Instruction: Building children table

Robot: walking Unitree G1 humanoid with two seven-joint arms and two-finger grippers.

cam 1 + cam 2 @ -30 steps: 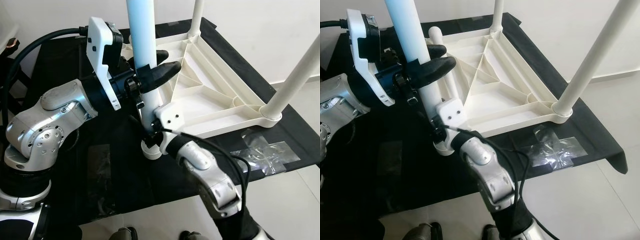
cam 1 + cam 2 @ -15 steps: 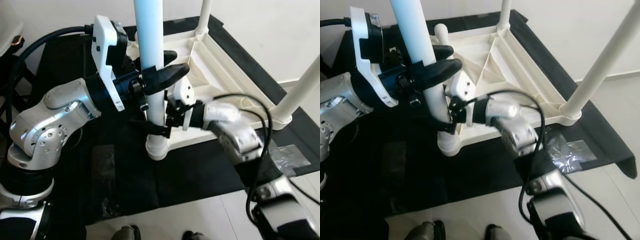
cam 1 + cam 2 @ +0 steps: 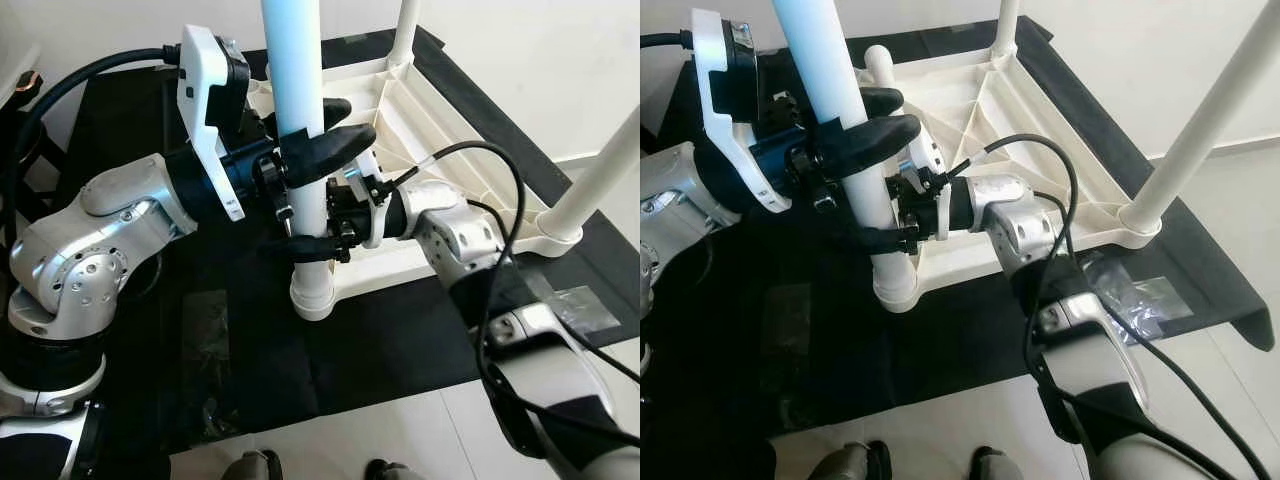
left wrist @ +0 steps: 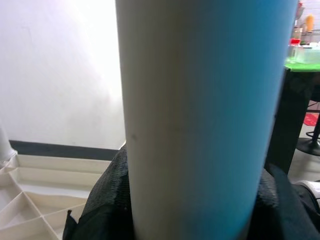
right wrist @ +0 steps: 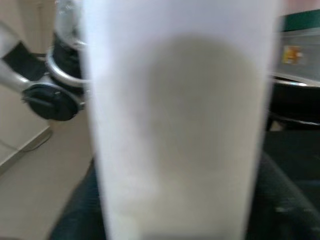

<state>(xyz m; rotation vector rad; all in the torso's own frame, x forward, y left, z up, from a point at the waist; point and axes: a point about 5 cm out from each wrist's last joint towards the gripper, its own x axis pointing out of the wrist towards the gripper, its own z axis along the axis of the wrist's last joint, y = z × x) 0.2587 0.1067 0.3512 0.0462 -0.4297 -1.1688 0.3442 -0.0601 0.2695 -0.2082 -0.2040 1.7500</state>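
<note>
Left tool clamps the upright leg mid-height, right tool grips it lower, just above its socket at the near corner of the upside-down tabletop on black cloth.

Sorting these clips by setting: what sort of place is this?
Probably a room in a home: pale tiled floor, plain white wall, and an upside-down white table being assembled on a black cloth.

Head views: bright, even daylight, sharp; glare on the white wall at the far right. Black mat reads dark, detail lost. Wrist views: white leg close, soft; right wrist view blurred throughout.
</note>
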